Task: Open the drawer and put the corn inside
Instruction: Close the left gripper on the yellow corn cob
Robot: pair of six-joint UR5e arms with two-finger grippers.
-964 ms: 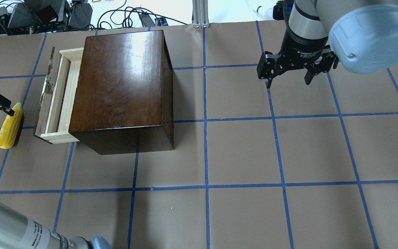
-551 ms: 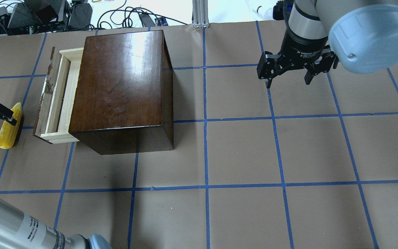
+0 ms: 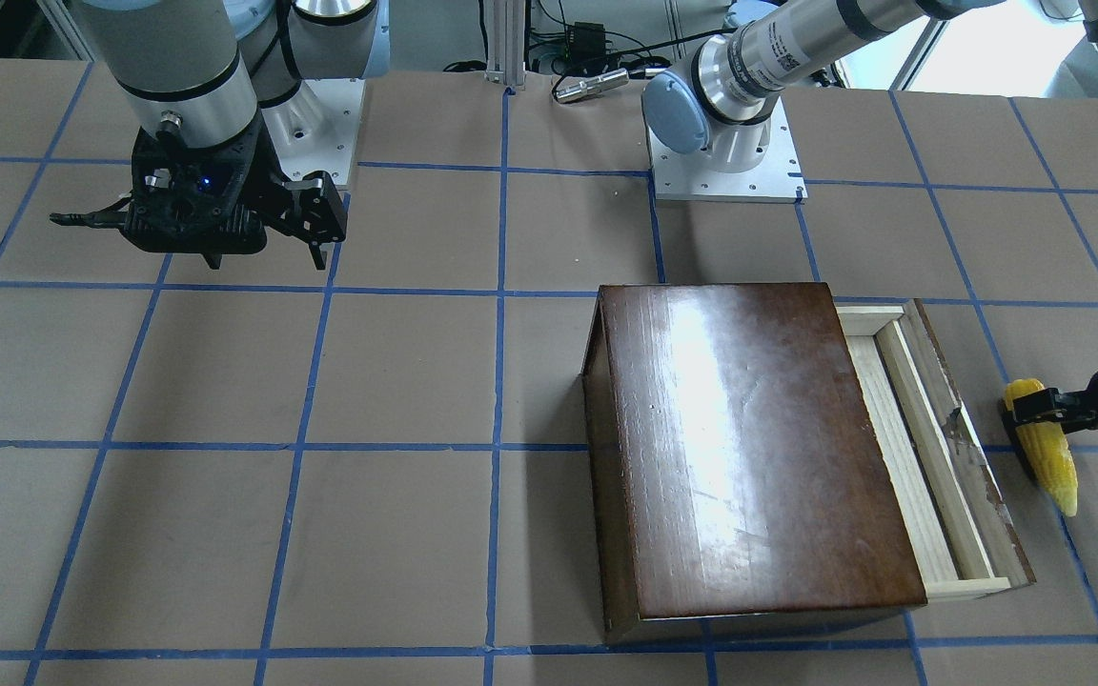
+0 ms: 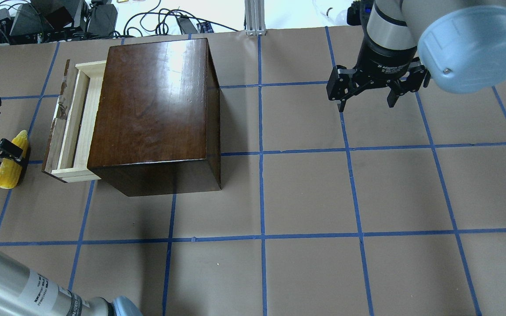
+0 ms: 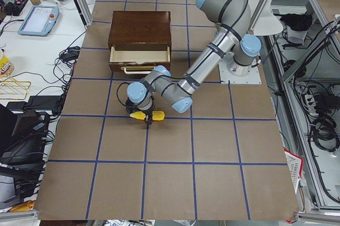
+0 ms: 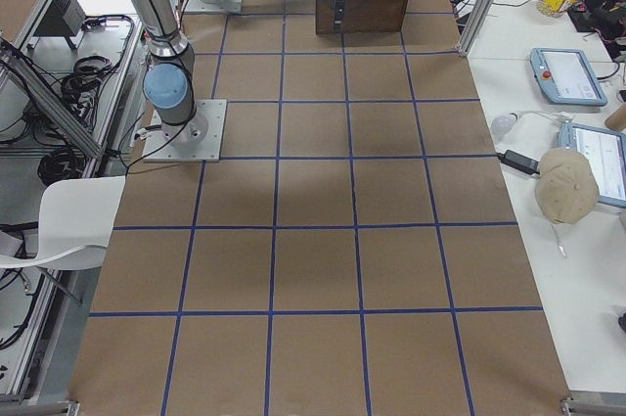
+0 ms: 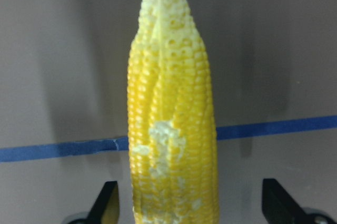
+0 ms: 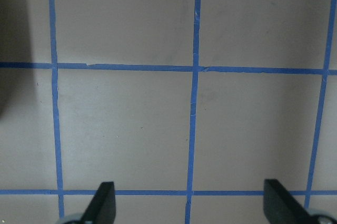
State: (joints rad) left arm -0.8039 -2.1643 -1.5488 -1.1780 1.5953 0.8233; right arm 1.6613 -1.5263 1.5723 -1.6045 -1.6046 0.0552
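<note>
Yellow corn [image 7: 171, 129] lies within the spread left hand [image 7: 192, 205]

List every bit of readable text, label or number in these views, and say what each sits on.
"2F Adaptive": white print on the black body of the right gripper; the rest of that line is blurred.
Sticker on the left arm, overhead view: print too small to read.
Sticker on the same arm, front-facing view: also too small to read.
Box, drawer, corn: no text visible.
</note>
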